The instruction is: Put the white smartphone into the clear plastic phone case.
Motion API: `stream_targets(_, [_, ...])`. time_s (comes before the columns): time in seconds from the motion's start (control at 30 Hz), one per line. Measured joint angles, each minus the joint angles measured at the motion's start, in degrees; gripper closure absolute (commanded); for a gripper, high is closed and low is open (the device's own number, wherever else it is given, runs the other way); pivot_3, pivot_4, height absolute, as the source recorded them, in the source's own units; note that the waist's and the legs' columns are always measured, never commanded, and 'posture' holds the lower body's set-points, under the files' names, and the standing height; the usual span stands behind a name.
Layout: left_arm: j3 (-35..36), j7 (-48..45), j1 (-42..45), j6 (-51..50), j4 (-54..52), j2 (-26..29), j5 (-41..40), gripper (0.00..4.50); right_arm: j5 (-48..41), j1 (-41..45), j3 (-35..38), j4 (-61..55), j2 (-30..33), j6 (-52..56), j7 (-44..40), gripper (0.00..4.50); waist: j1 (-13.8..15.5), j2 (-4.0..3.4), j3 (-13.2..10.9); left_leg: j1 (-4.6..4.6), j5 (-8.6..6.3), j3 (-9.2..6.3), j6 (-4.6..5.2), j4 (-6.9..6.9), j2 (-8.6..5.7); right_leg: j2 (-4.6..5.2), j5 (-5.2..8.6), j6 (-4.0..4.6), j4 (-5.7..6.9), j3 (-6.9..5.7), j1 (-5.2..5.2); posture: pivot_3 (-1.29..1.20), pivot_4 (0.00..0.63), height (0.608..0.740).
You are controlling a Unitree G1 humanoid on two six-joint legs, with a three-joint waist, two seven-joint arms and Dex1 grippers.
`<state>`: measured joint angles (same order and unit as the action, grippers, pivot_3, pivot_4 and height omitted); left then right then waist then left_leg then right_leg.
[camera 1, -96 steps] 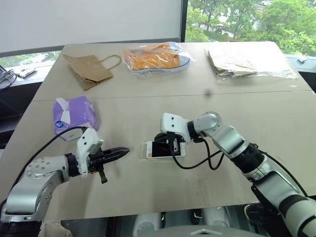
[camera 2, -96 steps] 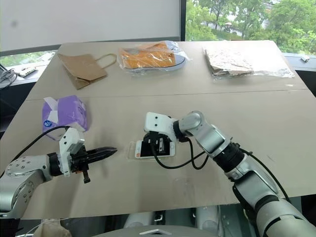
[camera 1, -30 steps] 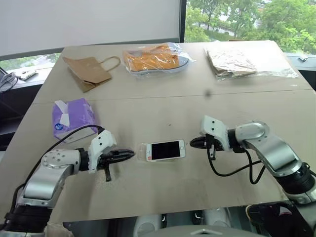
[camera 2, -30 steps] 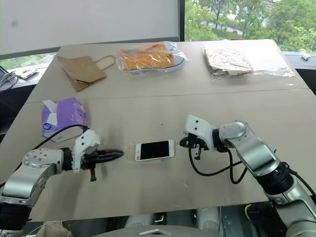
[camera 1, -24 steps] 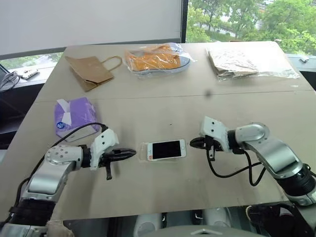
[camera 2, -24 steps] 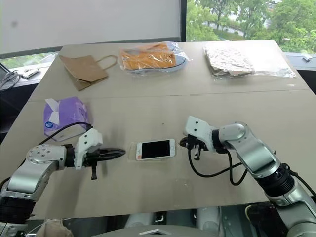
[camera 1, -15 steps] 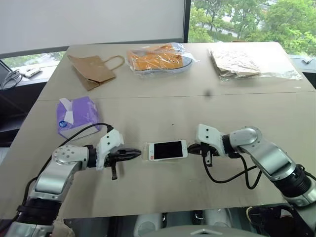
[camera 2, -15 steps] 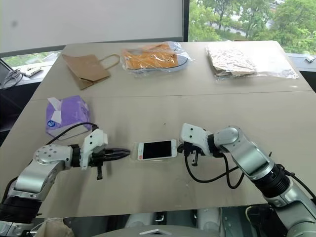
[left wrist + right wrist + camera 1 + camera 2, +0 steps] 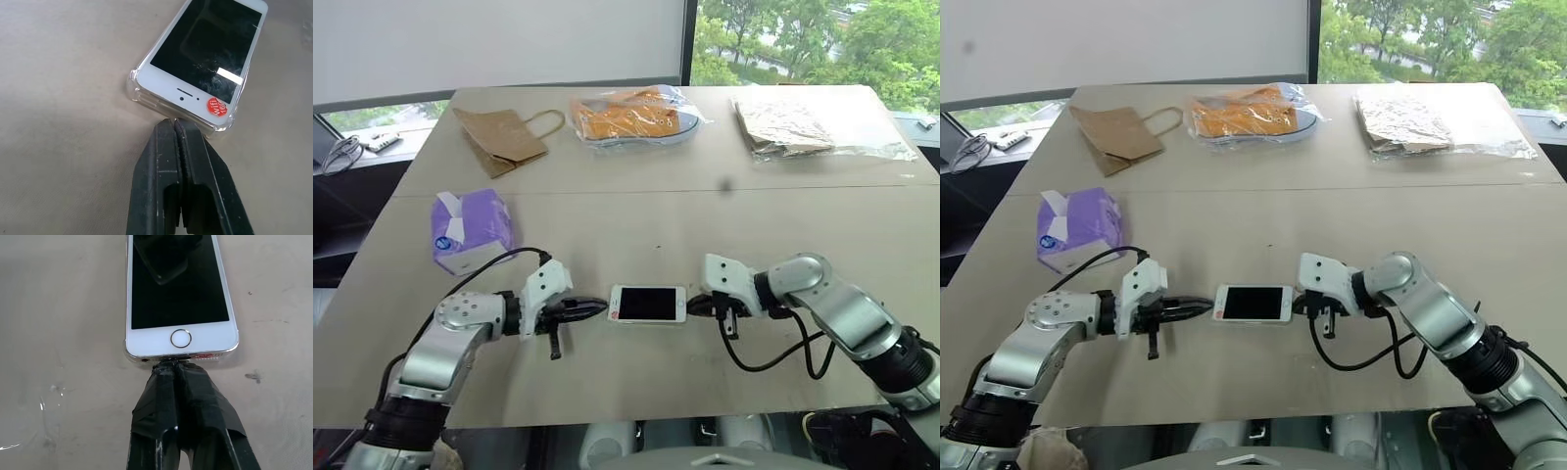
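White smartphone (image 9: 648, 304) in clear plastic phone case (image 9: 146, 100), left gripper (image 9: 603, 307) & right gripper (image 9: 691, 306) closed, tips at ends

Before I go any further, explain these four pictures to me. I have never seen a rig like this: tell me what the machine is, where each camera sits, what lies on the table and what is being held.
This is a humanoid robot with two arms, each ending in a two-fingered black gripper. Two pictures come from cameras in its head, looking down over the table. The other two come from cameras on its wrists, looking along the fingers.

The white smartphone lies flat, sitting in the clear plastic phone case. The left gripper and the right gripper are both shut, tips pressed against the phone's opposite ends. Nothing is held.

Elsewhere lie a purple tissue pack, a brown paper bag and two clear plastic bags, one with orange contents, one with tan.
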<state>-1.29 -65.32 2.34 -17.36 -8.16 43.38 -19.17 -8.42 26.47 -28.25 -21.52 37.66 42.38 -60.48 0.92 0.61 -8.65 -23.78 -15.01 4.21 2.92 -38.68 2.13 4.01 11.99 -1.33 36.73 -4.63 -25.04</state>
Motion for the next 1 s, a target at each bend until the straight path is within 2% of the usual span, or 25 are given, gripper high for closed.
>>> stream_targets(0.3, [-1.9, 2.2, 3.3, -2.1, 0.1, -4.5, 2.2, 4.45, 1.6, 0.8, 0.1, 2.9, 1.4, -3.2, -0.5, 4.50, 0.0, 0.02, 0.0, 0.07, 0.00, -0.14, 0.03, -0.33, 0.01, -0.01, 0.16, 0.13, 0.03, -0.09, 0.26, 0.00, 0.150, 0.740])
stream_targets(0.63, [-3.9, 6.6, 11.0, -5.1, 3.4, -12.6, 6.0, 4.45, 6.8, 7.7, 0.1, 16.0, 2.8, -12.9, -3.5, 4.50, 0.0, 0.11, 0.1, 0.12, -0.01, -0.15, 0.09, -0.60, -0.01, -0.02, 0.14, 0.13, 0.07, -0.08, 0.45, 0.00, 0.150, 0.740])
stream_targets(1.0, [-10.4, 4.8, 11.4, -8.5, 0.1, -14.8, 5.4, 4.45, 13.6, 14.6, 0.7, 28.9, 2.7, -22.2, -5.8, 4.50, -0.1, 0.11, 0.0, 0.06, -0.02, -0.14, 0.10, -0.56, 0.01, -0.06, -0.07, 0.06, 0.07, -0.05, 0.37, 0.00, 0.150, 0.740])
